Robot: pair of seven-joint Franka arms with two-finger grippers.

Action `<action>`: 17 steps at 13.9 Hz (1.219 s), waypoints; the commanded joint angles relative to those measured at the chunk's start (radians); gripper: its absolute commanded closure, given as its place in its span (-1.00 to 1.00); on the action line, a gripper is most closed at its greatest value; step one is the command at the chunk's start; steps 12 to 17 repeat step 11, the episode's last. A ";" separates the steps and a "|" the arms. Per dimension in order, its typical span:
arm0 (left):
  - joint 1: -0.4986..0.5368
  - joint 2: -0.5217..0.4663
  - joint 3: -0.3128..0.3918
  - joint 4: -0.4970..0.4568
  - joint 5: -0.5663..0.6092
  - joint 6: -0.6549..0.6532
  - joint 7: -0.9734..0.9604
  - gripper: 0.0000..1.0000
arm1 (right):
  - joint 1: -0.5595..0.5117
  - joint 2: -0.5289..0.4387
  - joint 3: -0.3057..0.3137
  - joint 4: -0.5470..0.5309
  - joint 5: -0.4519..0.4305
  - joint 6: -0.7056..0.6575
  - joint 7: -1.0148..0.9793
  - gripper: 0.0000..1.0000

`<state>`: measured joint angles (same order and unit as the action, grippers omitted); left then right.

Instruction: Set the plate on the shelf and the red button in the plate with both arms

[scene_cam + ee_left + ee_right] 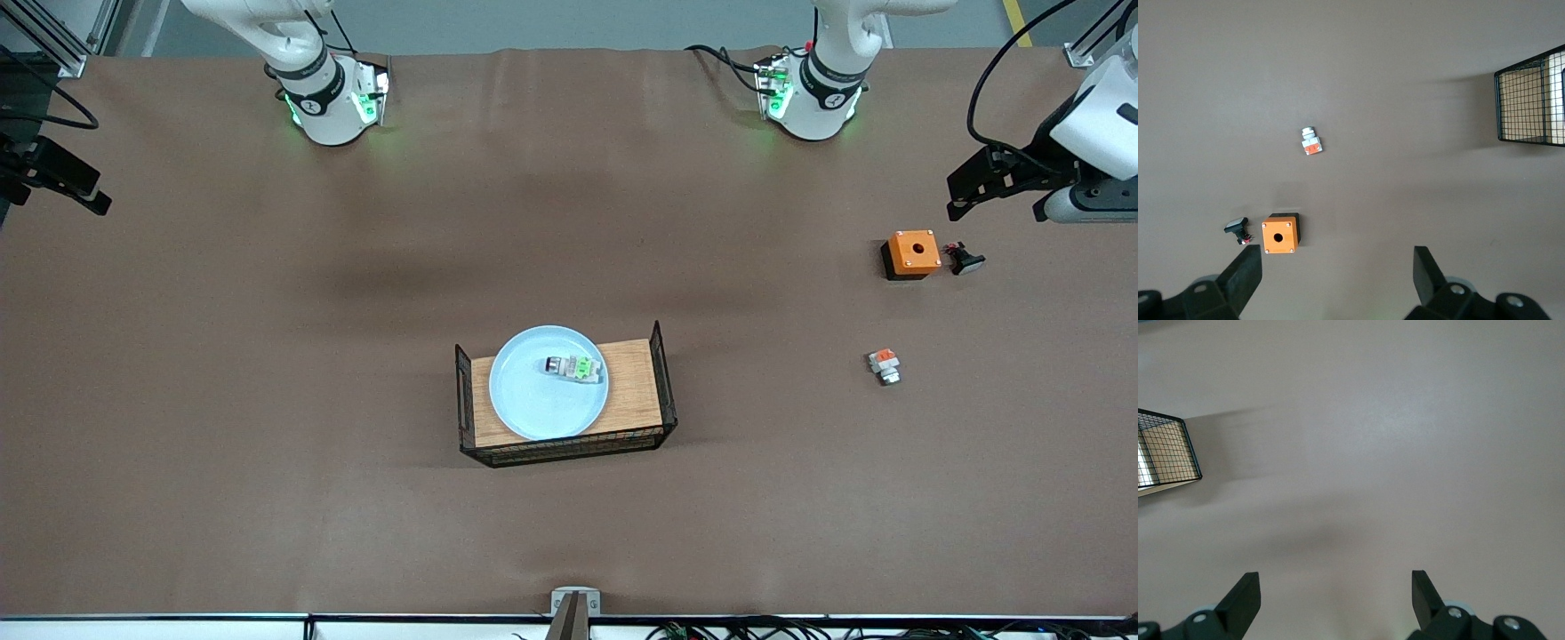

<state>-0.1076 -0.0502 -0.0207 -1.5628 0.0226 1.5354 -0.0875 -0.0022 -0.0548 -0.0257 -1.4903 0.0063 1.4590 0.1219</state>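
The pale blue plate (533, 400) lies on the wooden tray (636, 382) in the middle of the table. On the plate lies the red button (576, 367), on its side, its green block showing. My left gripper (996, 212) (1337, 267) hangs open and empty, high over the left arm's end of the table, above the orange box. My right gripper (55, 182) (1336, 590) hangs open and empty over bare table at the right arm's end. Each wrist view catches only a wire end wall of the tray (1528, 100) (1165, 450).
An orange box (912, 253) (1279, 235) with a hole on top stands toward the left arm's end. Beside it lies a black-bodied button (965, 260) (1238, 230). A white piece with an orange block (885, 365) (1311, 141) lies nearer the front camera.
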 commanded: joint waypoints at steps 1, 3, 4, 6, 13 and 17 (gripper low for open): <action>0.017 0.001 -0.004 0.009 -0.010 0.026 -0.015 -1.00 | 0.007 0.003 -0.007 0.016 -0.008 -0.009 -0.001 -1.00; 0.017 0.004 -0.005 0.003 -0.013 0.029 -0.015 -1.00 | 0.007 0.003 -0.007 0.016 -0.008 -0.009 -0.001 -1.00; 0.016 0.003 -0.005 0.003 -0.013 0.029 -0.014 -1.00 | 0.007 0.003 -0.007 0.016 -0.008 -0.009 -0.001 -1.00; 0.014 0.003 -0.012 -0.002 -0.010 0.031 -0.012 -1.00 | 0.007 0.003 -0.007 0.016 -0.008 -0.009 -0.001 -1.00; 0.012 -0.004 -0.013 -0.005 -0.001 0.031 -0.011 -1.00 | 0.007 0.003 -0.007 0.016 -0.008 -0.009 0.001 -1.00; 0.012 -0.004 -0.013 -0.005 -0.001 0.031 -0.011 -1.00 | 0.007 0.003 -0.007 0.016 -0.008 -0.009 0.001 -1.00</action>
